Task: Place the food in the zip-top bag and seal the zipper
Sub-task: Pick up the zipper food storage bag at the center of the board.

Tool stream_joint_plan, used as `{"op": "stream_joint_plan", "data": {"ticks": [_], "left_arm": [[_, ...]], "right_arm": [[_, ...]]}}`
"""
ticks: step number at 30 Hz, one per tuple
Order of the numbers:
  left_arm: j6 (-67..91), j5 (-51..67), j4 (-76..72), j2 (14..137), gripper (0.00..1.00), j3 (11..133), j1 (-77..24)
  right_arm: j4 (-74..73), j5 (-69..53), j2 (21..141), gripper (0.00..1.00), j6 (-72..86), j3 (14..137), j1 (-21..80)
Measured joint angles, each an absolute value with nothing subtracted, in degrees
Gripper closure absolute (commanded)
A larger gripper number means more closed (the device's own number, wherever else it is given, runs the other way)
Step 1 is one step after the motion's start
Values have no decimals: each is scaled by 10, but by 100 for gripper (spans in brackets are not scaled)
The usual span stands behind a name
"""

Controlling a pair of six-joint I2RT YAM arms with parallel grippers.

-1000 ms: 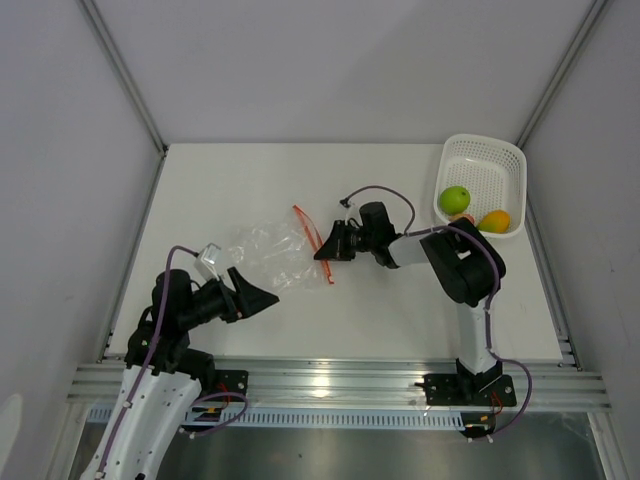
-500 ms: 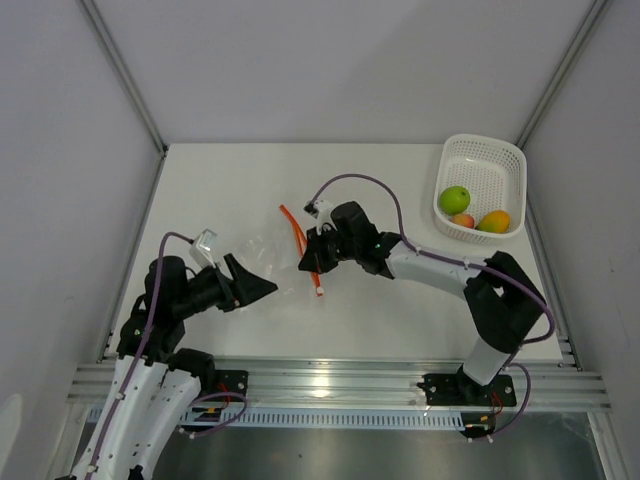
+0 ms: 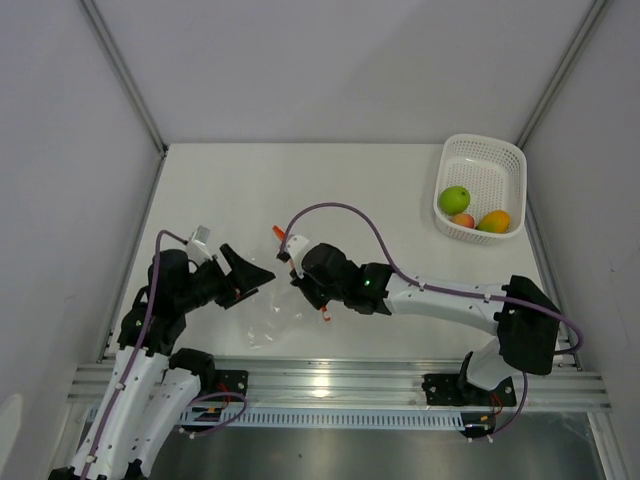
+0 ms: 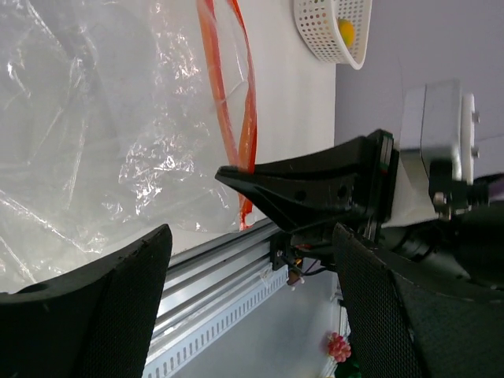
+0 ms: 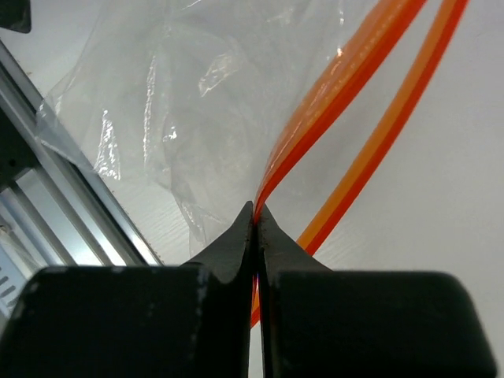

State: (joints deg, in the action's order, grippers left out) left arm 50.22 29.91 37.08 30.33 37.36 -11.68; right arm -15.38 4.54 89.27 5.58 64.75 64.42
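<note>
The clear zip-top bag [image 3: 268, 312] lies crumpled near the table's front, mouth edge lifted. My right gripper [image 3: 302, 285] is shut on one lip of the red-orange zipper [image 3: 322, 312]. In the right wrist view the fingertips [image 5: 256, 211] pinch one strip of the zipper [image 5: 346, 71], the other strip hangs free, and the bag [image 5: 157, 94] spreads behind. My left gripper [image 3: 252, 276] is open and empty just left of the bag; its view shows the bag [image 4: 94, 118] and zipper [image 4: 228, 102]. The lime-green ball [image 3: 455, 198], yellow-orange piece [image 3: 493, 221] and red-orange piece [image 3: 462, 219] lie in the basket.
The white perforated basket [image 3: 490, 160] stands at the back right corner, also in the left wrist view [image 4: 327, 35]. The aluminium rail [image 3: 330, 380] runs along the table's near edge, close to the bag. Grey walls enclose the table on three sides.
My right gripper has moved left and toward the near edge, dragging the bag by its zipper. The bag now lies closer to the front. The left gripper shifted slightly back.
</note>
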Motion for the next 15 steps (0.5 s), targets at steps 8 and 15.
{"op": "stream_joint_plan", "data": {"ticks": [8,15], "left_arm": [[530,295,370,315,14,373,-119],[547,291,364,325,12,370,-128]], "right_arm": [[-164,148,885,100,30,654,722],[-159,183,869,100,18,654,760]]}}
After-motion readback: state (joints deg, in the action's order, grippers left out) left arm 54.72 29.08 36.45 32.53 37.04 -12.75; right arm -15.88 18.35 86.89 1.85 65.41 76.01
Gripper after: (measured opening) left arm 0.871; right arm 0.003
